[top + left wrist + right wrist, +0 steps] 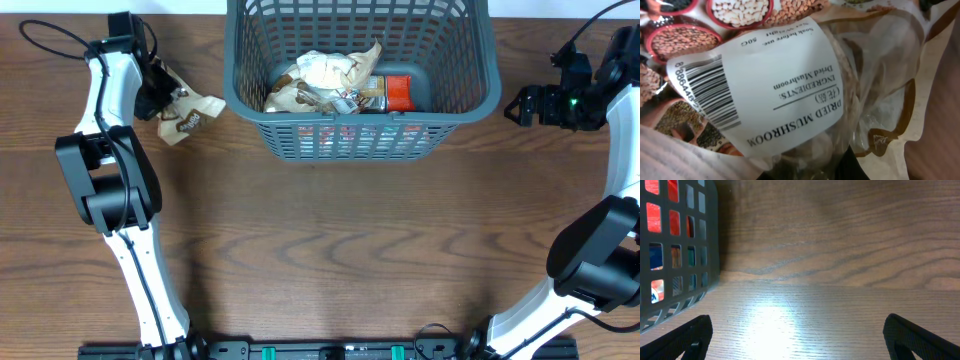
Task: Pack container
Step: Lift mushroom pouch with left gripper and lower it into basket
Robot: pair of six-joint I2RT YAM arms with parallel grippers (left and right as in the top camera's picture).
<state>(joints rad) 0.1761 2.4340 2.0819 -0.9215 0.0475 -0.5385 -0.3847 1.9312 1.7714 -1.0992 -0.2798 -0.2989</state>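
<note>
The container, a large dark grey-blue lattice basket [350,135], stands at the back middle of the table and holds several snack packets, among them a crumpled beige one [325,75] and a red one [398,92]. My left gripper [163,93] is at the far left, left of the basket, shut on a clear and beige packet of dried mushroom [190,113]. The packet's white label [775,85] fills the left wrist view, and the jaws [832,170] are mostly hidden under it. My right gripper [520,105] is open and empty, just right of the basket, well above the wood [800,342].
The basket's slotted right wall [685,250] shows at the left of the right wrist view, with red and blue packets behind it. The brown wooden table [330,250] spreads in front of the basket. Both arm bases stand at the front edge.
</note>
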